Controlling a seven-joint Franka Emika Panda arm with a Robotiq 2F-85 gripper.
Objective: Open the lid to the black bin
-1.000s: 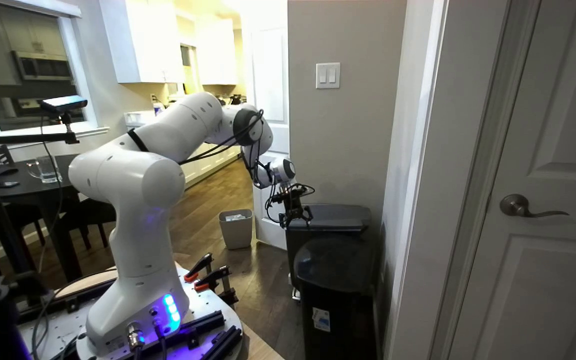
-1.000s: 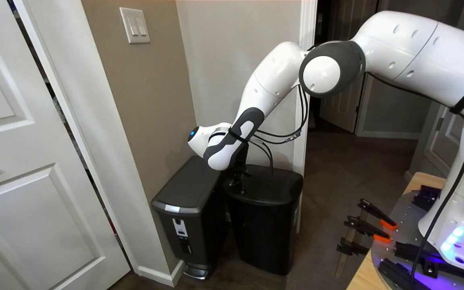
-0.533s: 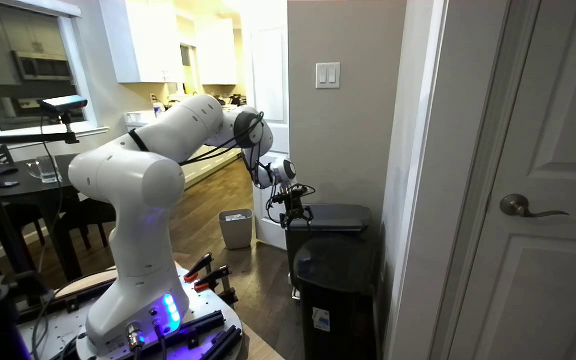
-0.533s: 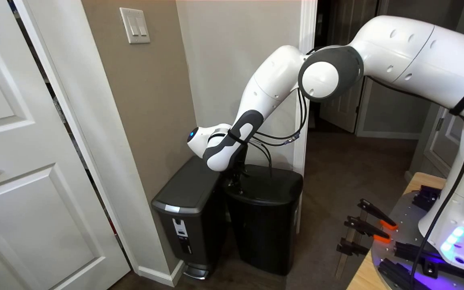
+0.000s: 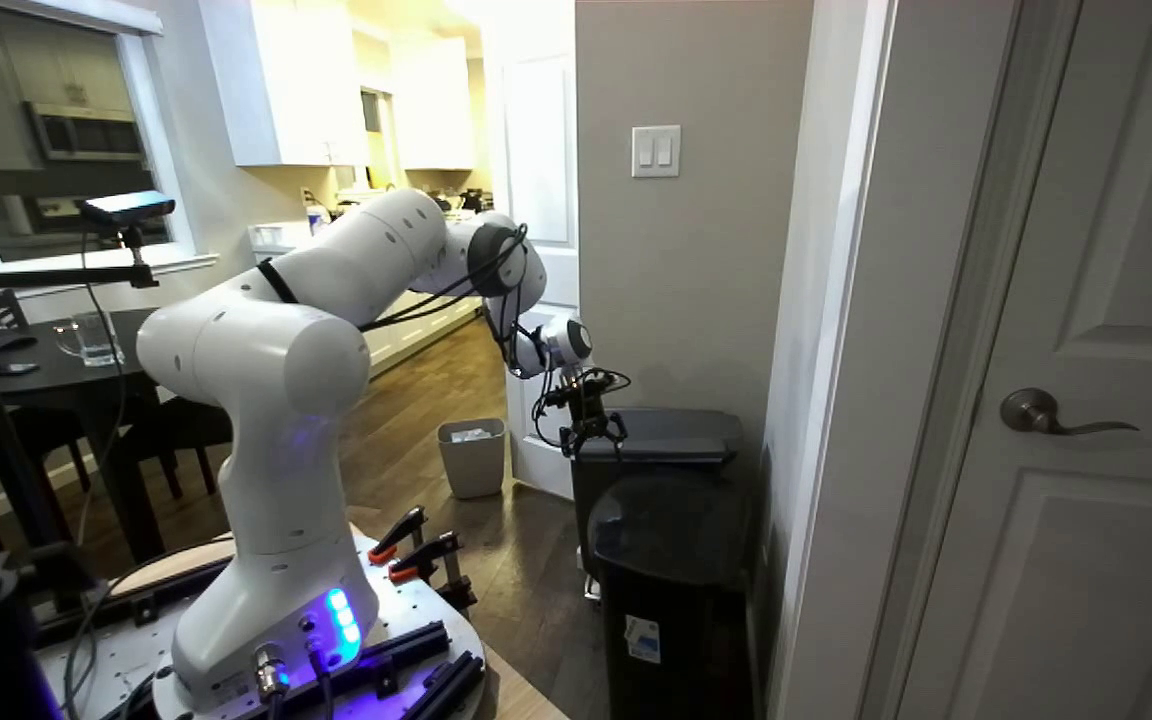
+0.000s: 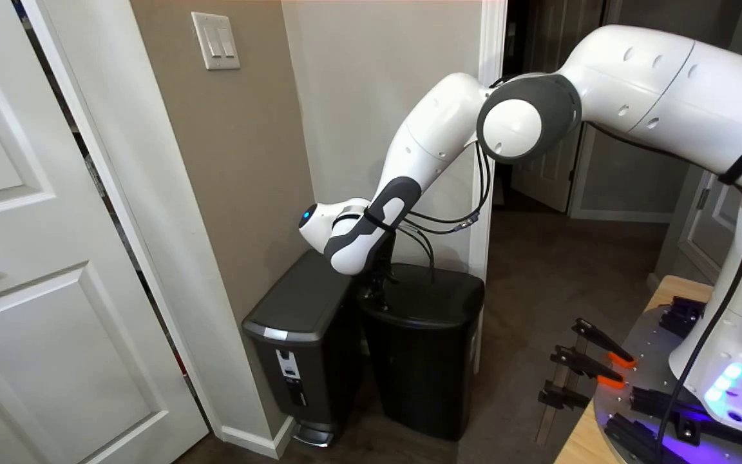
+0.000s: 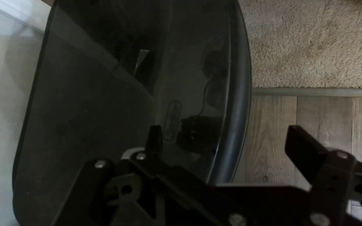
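The black bin (image 5: 676, 640) is tall and dark, with a light label low on one side. It also shows in another exterior view (image 6: 419, 374). Its lid (image 5: 671, 525) is flat, glossy and down on the body, also in an exterior view (image 6: 438, 293) and the wrist view (image 7: 99, 103). My gripper (image 5: 596, 447) is open and empty near the lid's edge; the arm partly hides it in an exterior view (image 6: 380, 293). In the wrist view my gripper (image 7: 226, 141) has one finger over the lid and the other beyond its curved edge, over floor. I cannot tell whether a finger touches.
A dark grey pedal bin (image 6: 306, 303) stands close beside the black bin. Walls (image 6: 390, 129) rise behind both. A small grey-tan bin (image 5: 473, 468) stands on the wooden floor. Clamps (image 5: 426, 555) stick out from the robot's table edge. Carpet (image 7: 313, 44) meets wood near the bin.
The arm has come down slightly at the elbow, but the gripper has barely moved since one second ago. Over the last half second nothing visibly moves. The lid stays down.
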